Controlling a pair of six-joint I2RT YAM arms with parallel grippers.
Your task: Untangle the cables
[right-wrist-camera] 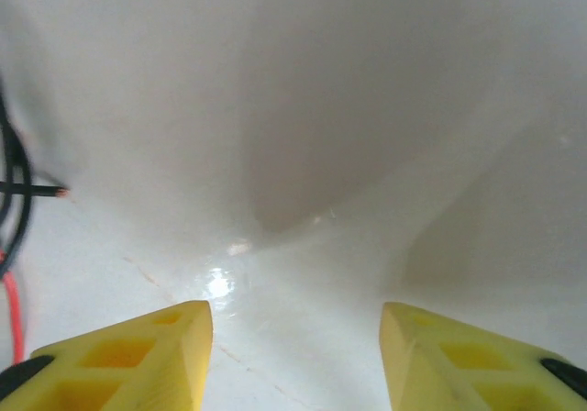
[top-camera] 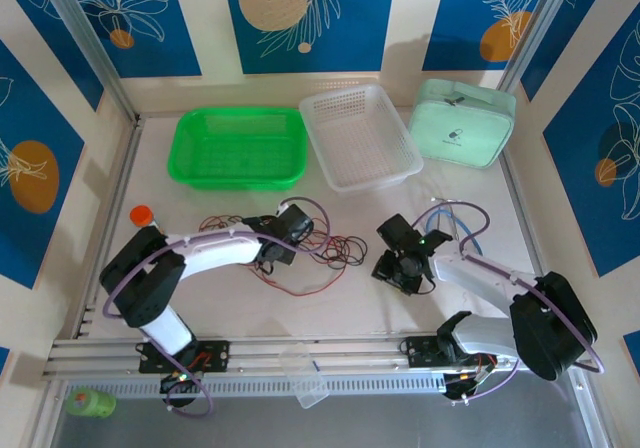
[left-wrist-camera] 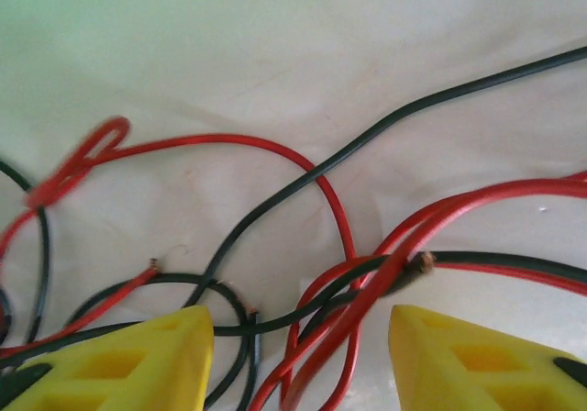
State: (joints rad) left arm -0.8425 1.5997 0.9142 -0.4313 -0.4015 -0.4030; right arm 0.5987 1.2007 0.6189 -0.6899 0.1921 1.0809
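Though tangled, cables (left-wrist-camera: 367,278) red, black.

A green basket (top-camera: 238,148) sits far left, a white basket (top-camera: 360,138) just beside it, a mint pouch (top-camera: 461,125) at far right. An orange-capped object (top-camera: 141,214) stands left; a clear plastic piece (top-camera: 305,373) lies near centre.

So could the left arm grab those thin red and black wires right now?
Probably yes. The left gripper hangs open just over the cables, with several strands lying between its yellow fingers on the table; nothing covers them. Picking out a single strand looks harder.
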